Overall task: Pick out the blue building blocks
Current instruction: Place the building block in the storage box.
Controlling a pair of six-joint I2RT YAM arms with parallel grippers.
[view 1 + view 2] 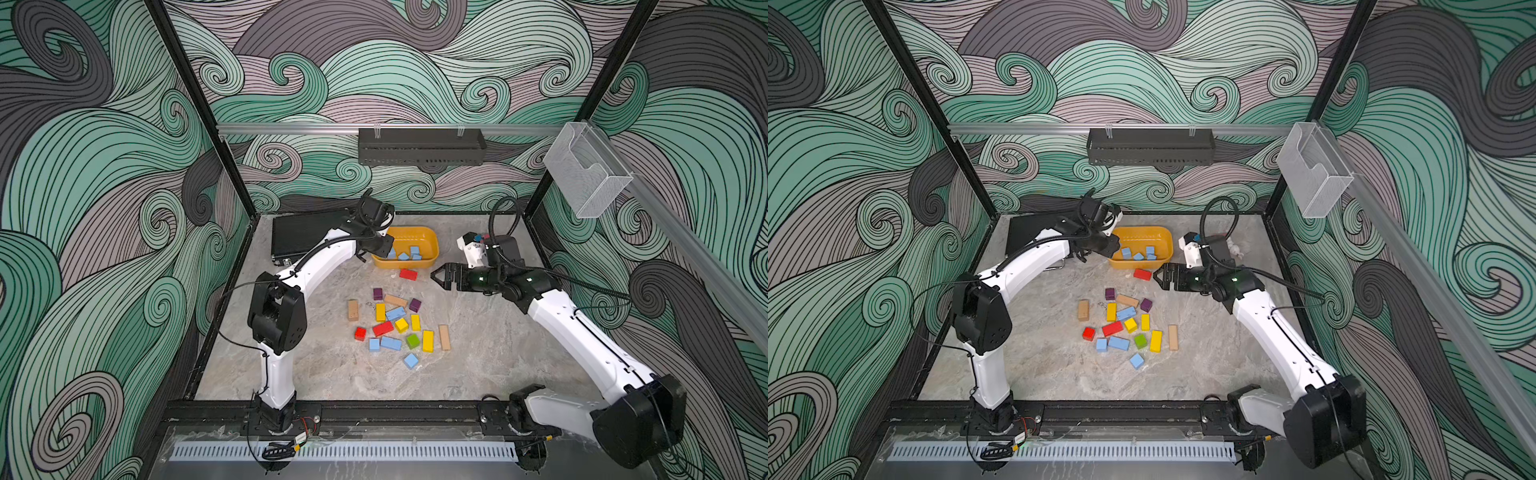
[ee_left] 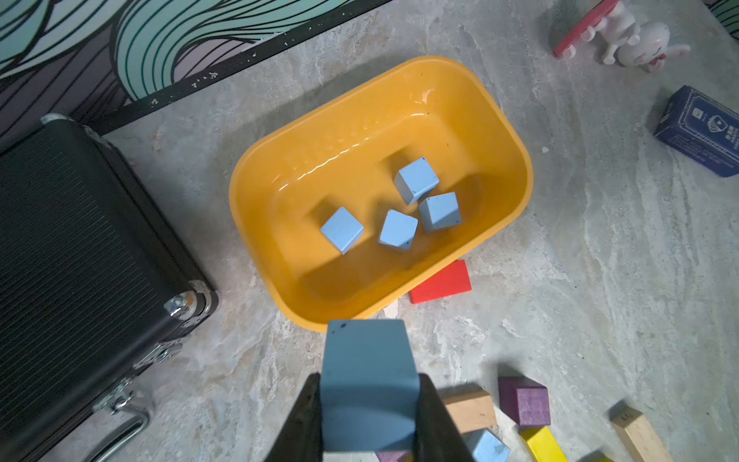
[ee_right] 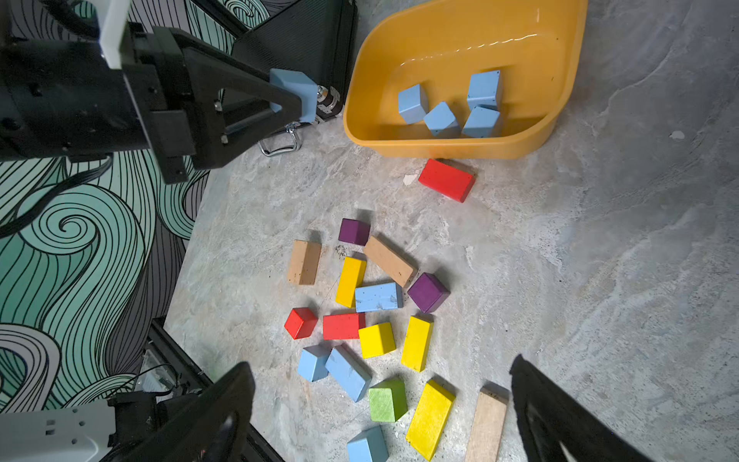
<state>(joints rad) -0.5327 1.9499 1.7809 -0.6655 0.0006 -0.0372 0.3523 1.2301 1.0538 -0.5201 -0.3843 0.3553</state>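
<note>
While beside tub [image 2: 360, 132], blue block [image 2: 366, 352] in left pincer [image 2: 370, 382]

Wallpaper of swirling waves in teal, mauve and dark grey, drawn in black lines, covers the walls [image 1: 415, 62] on three sides. Black posts [image 1: 182, 62] stand at the back corners. An aluminium rail [image 1: 291, 129] crosses the back wall and carries a black perforated shelf [image 1: 422, 146]. A silver-white mesh holder [image 1: 586, 174] hangs on the side rail. The tabletop [image 1: 478, 365] is grey-beige, marbled and evenly lit.
</note>
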